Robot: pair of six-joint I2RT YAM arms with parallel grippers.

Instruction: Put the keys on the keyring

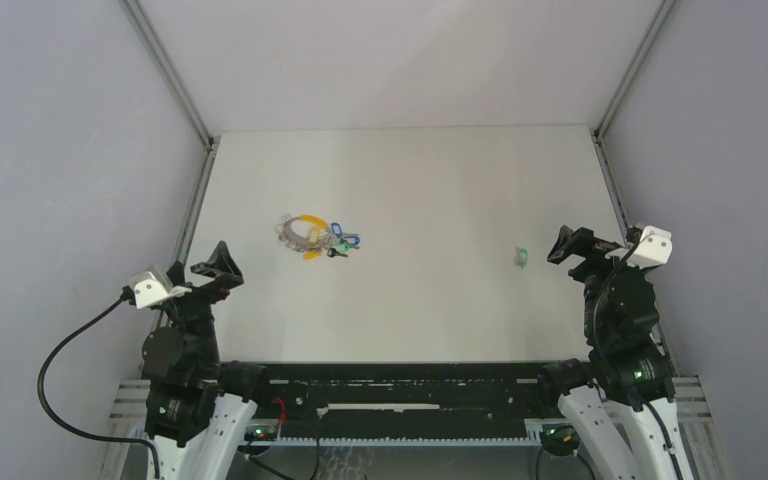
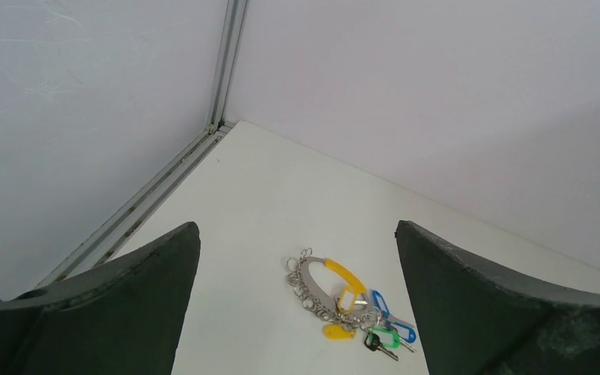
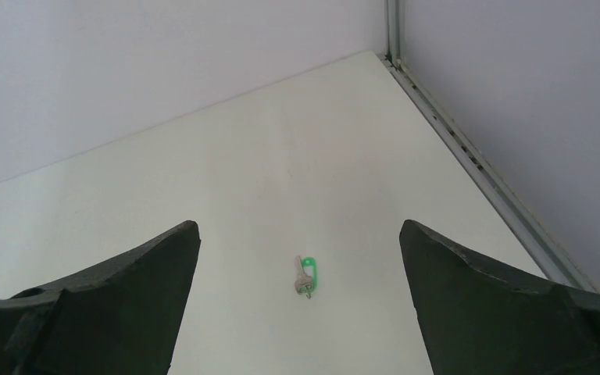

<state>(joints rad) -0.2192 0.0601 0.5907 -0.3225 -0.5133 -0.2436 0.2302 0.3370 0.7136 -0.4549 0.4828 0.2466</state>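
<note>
The left gripper (image 2: 297, 228) and right gripper (image 3: 299, 226) both gape wide, holding nothing. The keyring (image 2: 318, 287) lies by blue and green keys (image 2: 383, 338); 1 green key (image 3: 306, 275) sits well apart.

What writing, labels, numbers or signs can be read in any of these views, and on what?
No text is readable in any view.
Yellow tag on the keyring: pale insert, too small to tell if anything is written.
Lone green key: no writing visible.

arms (image 1: 182, 345) black, white lower links | wrist cameras (image 1: 150, 288) white | fingers (image 2: 109, 305) dark, curved — black cable (image 1: 52, 372)
</note>
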